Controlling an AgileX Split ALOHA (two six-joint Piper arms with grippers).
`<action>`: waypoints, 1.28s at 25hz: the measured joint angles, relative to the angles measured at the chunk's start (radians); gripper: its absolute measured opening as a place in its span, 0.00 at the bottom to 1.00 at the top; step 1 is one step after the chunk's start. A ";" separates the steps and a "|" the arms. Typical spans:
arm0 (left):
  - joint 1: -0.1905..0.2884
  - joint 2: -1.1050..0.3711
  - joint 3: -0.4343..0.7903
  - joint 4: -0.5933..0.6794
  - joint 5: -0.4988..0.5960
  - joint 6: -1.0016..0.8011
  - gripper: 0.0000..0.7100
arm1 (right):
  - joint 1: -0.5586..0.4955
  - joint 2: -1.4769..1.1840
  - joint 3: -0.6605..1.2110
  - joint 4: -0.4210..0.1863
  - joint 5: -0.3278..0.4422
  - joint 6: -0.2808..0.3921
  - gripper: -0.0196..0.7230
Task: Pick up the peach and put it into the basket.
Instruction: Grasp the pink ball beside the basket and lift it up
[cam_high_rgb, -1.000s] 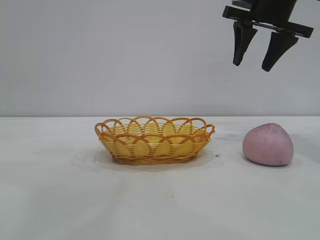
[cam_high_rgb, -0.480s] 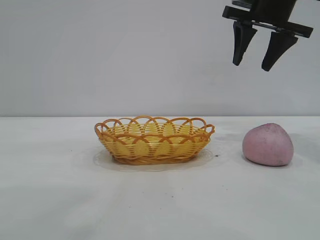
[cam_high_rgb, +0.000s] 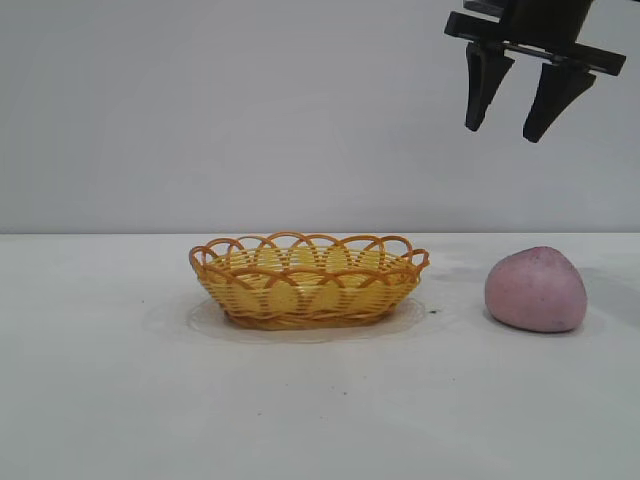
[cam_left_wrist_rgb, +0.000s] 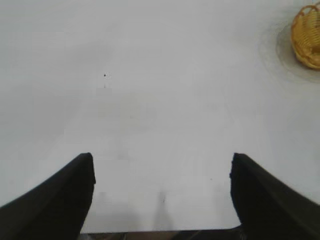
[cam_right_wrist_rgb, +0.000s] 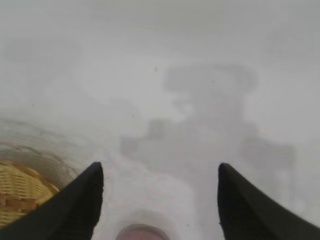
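The dusty pink peach (cam_high_rgb: 536, 289) lies on the white table at the right. The yellow-orange wicker basket (cam_high_rgb: 308, 280) stands to its left, near the middle, with nothing visible inside. My right gripper (cam_high_rgb: 506, 130) hangs open high above the table, a little left of the peach, with nothing between its fingers. In the right wrist view the peach (cam_right_wrist_rgb: 143, 233) shows only as a pink sliver between the open right gripper (cam_right_wrist_rgb: 159, 170), and the basket (cam_right_wrist_rgb: 20, 195) is off to one side. My left gripper (cam_left_wrist_rgb: 162, 162) is open over bare table, with the basket (cam_left_wrist_rgb: 307, 37) far off.
The white table (cam_high_rgb: 100, 400) stretches wide around both objects, with a plain pale wall behind. A faint ring mark surrounds the basket's foot. The right gripper's shadow (cam_right_wrist_rgb: 210, 120) falls on the table surface.
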 joint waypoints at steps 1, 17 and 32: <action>0.000 -0.049 0.017 -0.002 0.002 0.002 0.70 | 0.000 0.000 0.000 0.000 0.000 0.000 0.65; -0.003 -0.262 0.085 -0.006 0.031 0.006 0.70 | 0.000 0.000 0.000 -0.002 -0.002 -0.022 0.65; -0.057 -0.262 0.085 -0.006 0.031 0.006 0.70 | 0.000 0.000 0.000 -0.006 0.053 -0.033 0.65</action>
